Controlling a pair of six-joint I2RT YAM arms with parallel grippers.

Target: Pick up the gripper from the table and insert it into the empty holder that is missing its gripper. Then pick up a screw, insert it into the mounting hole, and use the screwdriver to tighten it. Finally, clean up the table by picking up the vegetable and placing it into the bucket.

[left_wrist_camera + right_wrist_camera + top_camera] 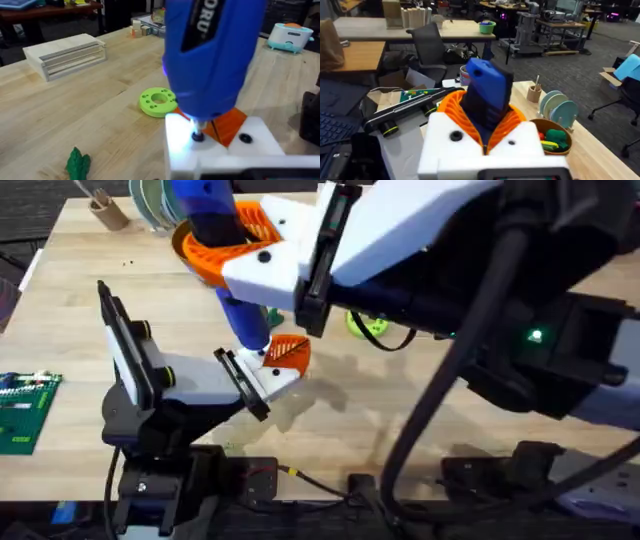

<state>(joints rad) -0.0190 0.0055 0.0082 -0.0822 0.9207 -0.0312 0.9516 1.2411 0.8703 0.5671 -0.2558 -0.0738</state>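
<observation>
My right tool [487, 142] pinches the blue screwdriver [212, 55], tip on the holder [220, 150].
Ribbed orange gripper [227, 125] seated mid-desk [75, 115]; leafy vegetable [78, 162] nearby; left tool's spread: cannot tell.

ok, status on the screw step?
Right gripper shut on screwdriver, tip on screw in holder. Orange gripper seated. Left gripper: cannot tell. Vegetable still on table.

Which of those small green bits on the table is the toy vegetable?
Start at the blue screwdriver held tip-down in my right gripper. The vegetable lies on the bare wood a little way off. It is dark green and leafy, unlike the flat, bright green ring disc with holes beside the screwdriver.
</observation>
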